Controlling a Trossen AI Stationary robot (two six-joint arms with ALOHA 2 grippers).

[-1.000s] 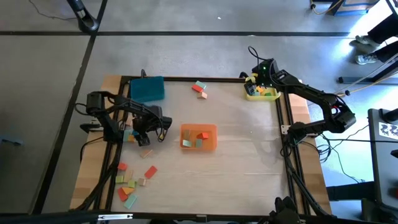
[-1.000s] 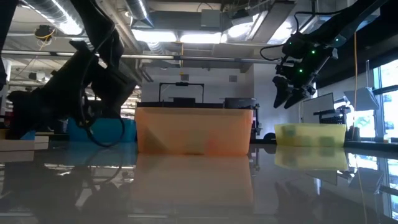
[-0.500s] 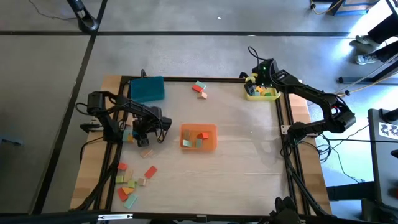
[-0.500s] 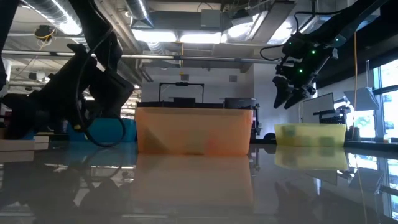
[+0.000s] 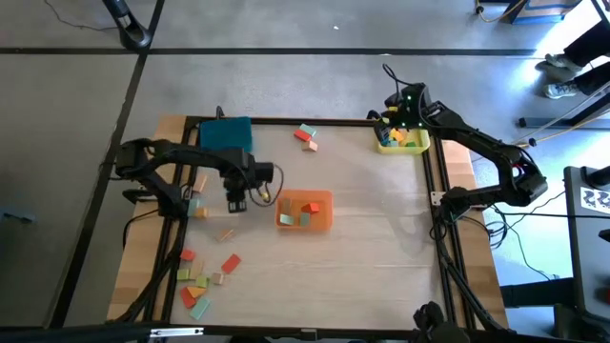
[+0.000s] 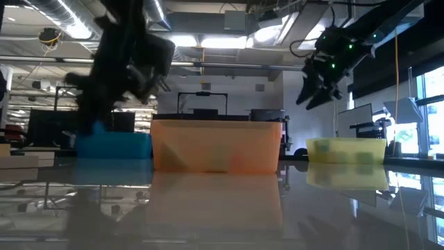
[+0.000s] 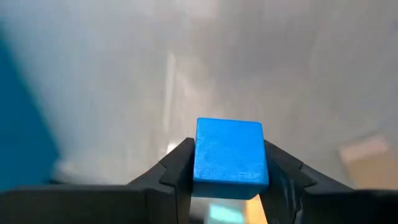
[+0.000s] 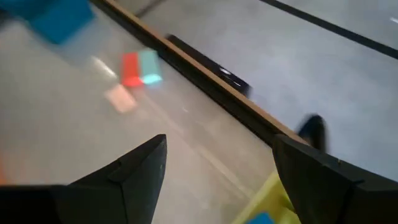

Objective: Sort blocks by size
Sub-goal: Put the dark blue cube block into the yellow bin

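1. A blue block is sitting between the two dark fingers of the left gripper. The fingers are squeezing it from both sides, so the block is being held up off the table.
2. The left gripper is hanging between the blue tray and the orange tray, just beside the orange one.
3. Some blocks are lying inside the orange tray, red and green ones among them.
4. A bunch of blocks is lying on the table near its front left corner. Red, orange, yellow, green and light blue ones are showing there.
5. Another little group of blocks is lying near the far edge of the table, between the blue tray and the yellow tray.
6. The right gripper is hanging above the yellow tray at the far right corner. Its fingers are standing wide apart and are holding nothing.
7. A few blocks are lying in the yellow tray too.
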